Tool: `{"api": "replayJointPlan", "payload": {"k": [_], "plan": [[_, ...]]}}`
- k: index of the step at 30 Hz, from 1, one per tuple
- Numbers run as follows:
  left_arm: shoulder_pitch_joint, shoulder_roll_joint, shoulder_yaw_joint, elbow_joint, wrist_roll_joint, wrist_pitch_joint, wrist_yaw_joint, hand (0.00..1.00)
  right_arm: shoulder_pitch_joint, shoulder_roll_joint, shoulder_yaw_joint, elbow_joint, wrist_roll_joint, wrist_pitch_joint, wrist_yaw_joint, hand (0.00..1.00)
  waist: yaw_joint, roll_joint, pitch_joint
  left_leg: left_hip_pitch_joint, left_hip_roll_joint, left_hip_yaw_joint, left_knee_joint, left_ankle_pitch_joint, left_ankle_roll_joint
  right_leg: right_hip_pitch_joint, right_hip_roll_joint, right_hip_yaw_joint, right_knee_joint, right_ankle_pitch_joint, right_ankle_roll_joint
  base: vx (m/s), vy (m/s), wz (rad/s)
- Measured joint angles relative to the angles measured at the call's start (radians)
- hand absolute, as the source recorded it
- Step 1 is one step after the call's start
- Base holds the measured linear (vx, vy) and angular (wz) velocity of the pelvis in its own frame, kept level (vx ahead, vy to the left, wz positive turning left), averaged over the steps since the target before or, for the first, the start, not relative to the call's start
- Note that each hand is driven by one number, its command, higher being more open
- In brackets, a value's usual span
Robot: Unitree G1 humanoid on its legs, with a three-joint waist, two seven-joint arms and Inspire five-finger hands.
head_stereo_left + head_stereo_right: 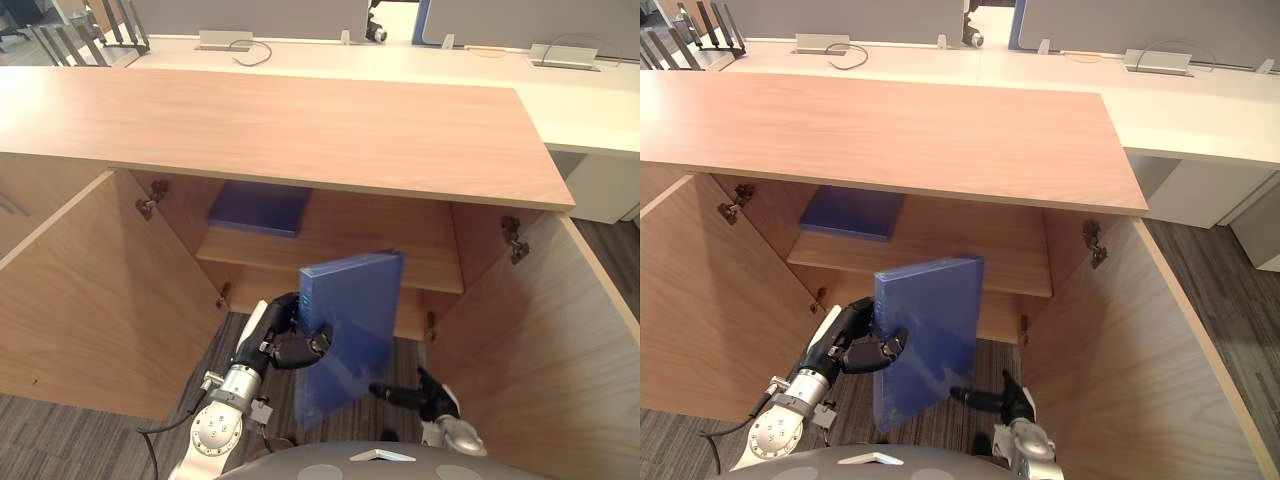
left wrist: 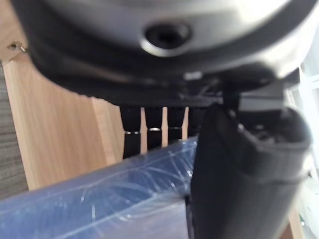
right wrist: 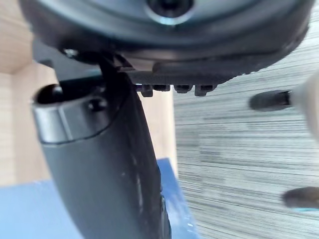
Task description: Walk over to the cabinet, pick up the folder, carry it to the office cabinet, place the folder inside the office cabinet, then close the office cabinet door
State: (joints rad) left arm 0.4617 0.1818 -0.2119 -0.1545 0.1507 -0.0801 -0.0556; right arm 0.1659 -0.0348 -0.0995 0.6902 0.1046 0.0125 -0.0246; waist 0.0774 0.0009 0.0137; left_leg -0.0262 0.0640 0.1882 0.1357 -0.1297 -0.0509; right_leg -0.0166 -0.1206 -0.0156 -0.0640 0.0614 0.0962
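A blue folder (image 1: pixel 350 330) stands upright on edge in front of the open office cabinet, below its shelf (image 1: pixel 400 245). My left hand (image 1: pixel 285 345) grips the folder's left edge, fingers behind it and thumb on the front face; the left wrist view shows the fingers (image 2: pixel 149 134) over the folder (image 2: pixel 99 199). My right hand (image 1: pixel 425 395) is low at the folder's bottom right corner, a straight finger reaching to it. In the right wrist view the thumb (image 3: pixel 99 149) lies beside the blue folder (image 3: pixel 30 214).
A second blue folder (image 1: pixel 260 208) lies flat on the shelf at the back left. Both cabinet doors hang wide open, the left door (image 1: pixel 90 300) and the right door (image 1: pixel 540 340). The wooden cabinet top (image 1: pixel 300 125) overhangs; a white desk (image 1: pixel 450 65) runs behind.
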Motion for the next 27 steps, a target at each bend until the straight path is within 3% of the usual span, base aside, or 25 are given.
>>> {"api": "replayJointPlan", "payload": {"k": [6, 10, 15, 18, 23, 27], "plan": [[0.001, -0.036, 0.056, -0.009, 0.077, 0.0, 0.04, 0.0, 0.021, 0.013, -0.089, -0.276, -0.011, -0.001, -0.076, 1.0, 0.002, -0.011, 0.002, 0.002, 0.001, 0.009, 0.004, -0.011, 0.002, 0.0, 0.0, 0.013, 0.0, 0.001, 0.001, 0.0, 0.001, -0.04], [0.002, -0.071, 0.086, -0.01, 0.107, 0.0, 0.074, 0.0, 0.055, 0.035, -0.107, -0.455, -0.103, -0.001, -0.155, 1.0, 0.003, -0.012, 0.003, 0.005, 0.001, 0.013, 0.003, -0.015, 0.003, 0.0, 0.0, 0.017, 0.0, 0.001, 0.001, -0.01, 0.002, -0.02], [0.002, -0.107, 0.11, -0.01, 0.135, 0.0, 0.098, 0.0, 0.102, 0.069, -0.085, -0.585, -0.174, -0.001, -0.188, 1.0, 0.002, -0.013, 0.004, 0.006, 0.001, 0.017, 0.004, -0.018, 0.004, 0.0, 0.0, 0.018, 0.0, 0.001, 0.001, 0.0, 0.0, -0.01], [0.001, -0.119, 0.11, -0.01, 0.135, 0.0, 0.104, 0.0, 0.138, 0.074, -0.044, -0.641, -0.174, -0.004, -0.176, 1.0, 0.002, -0.012, 0.005, 0.004, 0.003, 0.022, 0.016, -0.027, 0.005, 0.0, 0.0, 0.02, 0.0, 0.001, 0.001, -0.01, 0.004, -0.05], [-0.001, -0.137, 0.112, -0.01, 0.134, 0.0, 0.107, 0.0, 0.174, 0.07, 0.048, -0.667, -0.064, -0.046, -0.053, 1.0, 0.0, -0.012, 0.007, 0.0, 0.003, 0.024, 0.028, -0.035, 0.006, 0.001, 0.0, 0.021, -0.003, 0.002, 0.002, 0.0, 0.001, -0.01], [-0.002, -0.148, 0.112, -0.01, 0.134, 0.0, 0.108, 0.0, 0.174, 0.064, 0.107, -0.677, 0.003, -0.048, 0.009, 1.0, 0.001, -0.011, 0.009, -0.002, 0.004, 0.025, 0.035, -0.04, 0.006, 0.003, 0.0, 0.021, -0.006, 0.002, 0.002, 0.0, 0.0, 0.0]]}}
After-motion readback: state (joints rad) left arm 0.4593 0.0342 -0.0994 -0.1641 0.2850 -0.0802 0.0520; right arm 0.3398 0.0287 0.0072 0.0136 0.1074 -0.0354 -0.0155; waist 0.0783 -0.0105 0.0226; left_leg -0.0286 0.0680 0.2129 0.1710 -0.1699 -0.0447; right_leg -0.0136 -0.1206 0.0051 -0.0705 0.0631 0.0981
